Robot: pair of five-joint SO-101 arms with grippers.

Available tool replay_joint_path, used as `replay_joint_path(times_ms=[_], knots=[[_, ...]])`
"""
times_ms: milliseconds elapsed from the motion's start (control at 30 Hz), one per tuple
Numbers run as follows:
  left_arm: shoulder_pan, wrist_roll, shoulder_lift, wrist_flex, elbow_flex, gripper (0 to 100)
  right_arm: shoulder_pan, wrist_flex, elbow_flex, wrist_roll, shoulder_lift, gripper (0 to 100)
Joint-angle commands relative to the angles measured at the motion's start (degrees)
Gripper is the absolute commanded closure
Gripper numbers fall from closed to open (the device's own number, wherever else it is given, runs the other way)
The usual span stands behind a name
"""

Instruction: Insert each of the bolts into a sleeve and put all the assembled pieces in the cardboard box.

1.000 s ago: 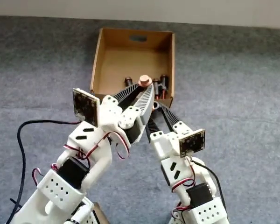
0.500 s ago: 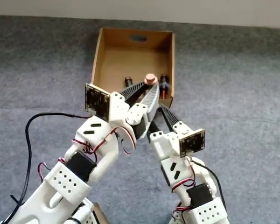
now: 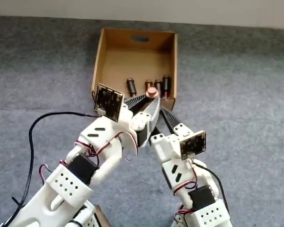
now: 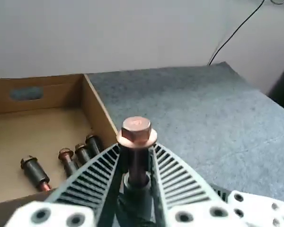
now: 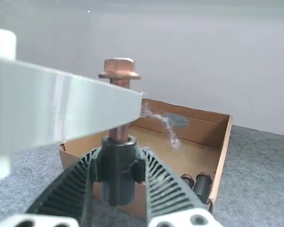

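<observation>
Two white arms stand side by side on grey carpeted table. A black cable loops off the left one.

Both lean forward and meet at one spot, raised off the surface, just at the near wall of the cardboard box, toward its right corner.

Right gripper: ribbed black fingers closed around a dark sleeve, holding it upright from below.

Left gripper: fingers clamped on the shaft of a copper-coloured bolt, head up. The shaft runs down into the sleeve's mouth. A length of bare shaft shows between head and sleeve, so the bolt is in only partway. The two grippers sit stacked, left above right, close together. Whether they touch, can't tell.

Beyond, the box is open-topped, with a hand slot in its far wall. Four assembled pieces lie on its floor along the near wall. Three sit close together toward the right side, the fourth a little apart to the left. All lie roughly parallel, pointing front to back.

Pale wall behind the table.
</observation>
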Motion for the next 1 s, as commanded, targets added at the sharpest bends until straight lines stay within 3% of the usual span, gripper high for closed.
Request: replay_joint_path(times_ms=[0,167,367,633,800,867,967], knots=[[0.31,-0.44,0.04,1.93,-2.51,99,0.04,-1.01,5.14,-0.09,-0.48,99.3],[0.04,-4.92,-0.31,8.44,-5.32,92,0.04,-1.01,5.14,-0.09,-0.48,99.3],[-0.13,-4.92,-0.31,18.81,-12.18,81,0.04,-0.92,5.14,-0.09,-0.48,99.3],[-0.04,-2.46,-0.4,32.0,-22.2,81,0.04,-0.92,6.73,-0.09,-0.84,99.3],[-0.13,-1.41,-0.48,45.01,-30.29,82,0.04,-0.92,6.81,-0.09,-0.48,99.3],[-1.19,-1.58,-0.48,51.16,-32.92,87,0.04,-0.92,6.64,-0.09,-0.48,99.3],[-9.27,-1.58,-0.4,57.58,-34.15,100,0.13,-0.92,6.29,-0.09,-0.48,99.3]])
